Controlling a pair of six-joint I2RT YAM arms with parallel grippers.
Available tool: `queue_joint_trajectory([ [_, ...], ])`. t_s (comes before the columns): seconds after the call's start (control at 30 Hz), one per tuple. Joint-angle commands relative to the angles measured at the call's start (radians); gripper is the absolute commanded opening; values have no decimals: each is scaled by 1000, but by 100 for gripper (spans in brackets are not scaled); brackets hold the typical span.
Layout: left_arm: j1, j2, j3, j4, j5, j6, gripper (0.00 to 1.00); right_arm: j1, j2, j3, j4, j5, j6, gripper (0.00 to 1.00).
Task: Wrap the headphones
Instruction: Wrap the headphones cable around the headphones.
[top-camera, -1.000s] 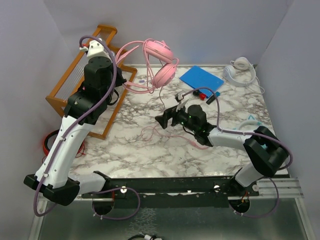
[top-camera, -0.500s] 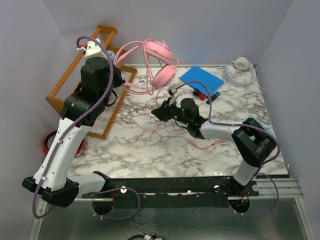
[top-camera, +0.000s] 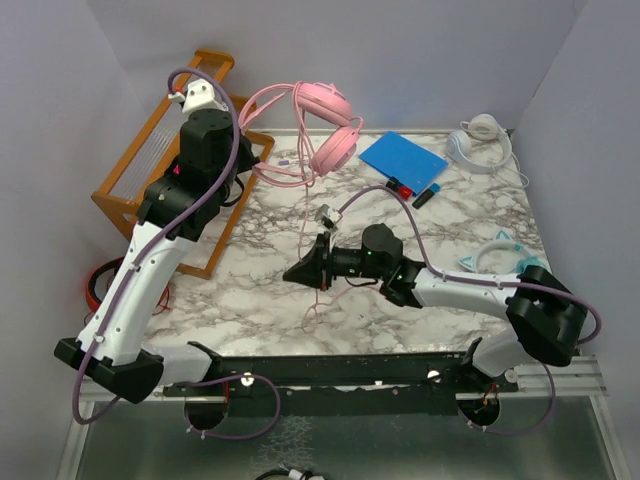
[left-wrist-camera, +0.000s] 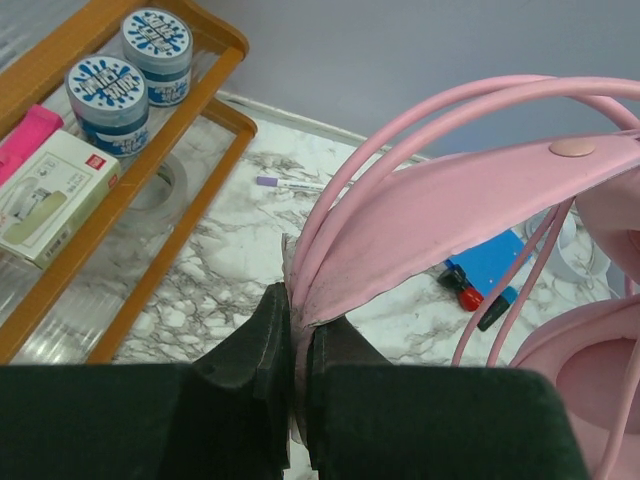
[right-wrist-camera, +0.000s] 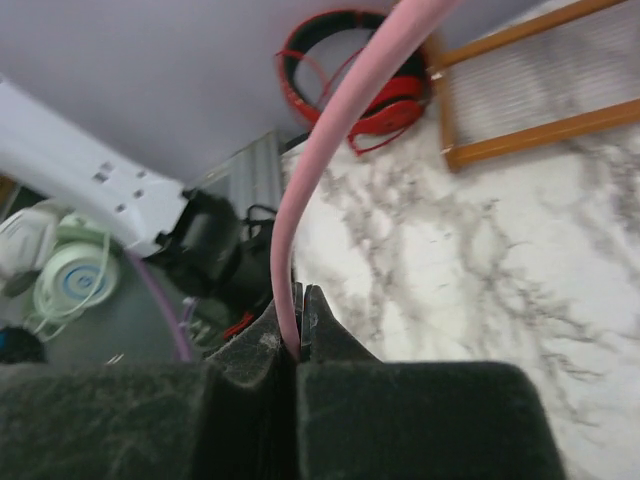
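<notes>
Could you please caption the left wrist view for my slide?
Left gripper shut on the pink headphones, held above the marble table.

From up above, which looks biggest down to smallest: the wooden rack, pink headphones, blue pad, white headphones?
1. wooden rack
2. pink headphones, though they are held up nearer the camera, so this is unsure
3. blue pad and white headphones look about alike

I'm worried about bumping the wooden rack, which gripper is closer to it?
Left. The left gripper holds the pink headband close beside the rack; the right gripper pinches the pink cable above the middle of the table.
</notes>
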Motion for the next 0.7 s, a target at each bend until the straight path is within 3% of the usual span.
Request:
queue_joint_trajectory([
  [0.0,15,27,21,87,68,-148,0,53,-58,-19,-96,-46,6,0],
  [0.27,133,68,12,102,314,-277,0,63,-111,-32,-155,-38,-21,1],
  [0.57,133,22,-132,154,-67,-65,0,63,-247,30,-251,-99,-44,2],
  [0.67,130,0,-192,206,-156,36,0,63,-259,121,-454,-36,-140,3],
])
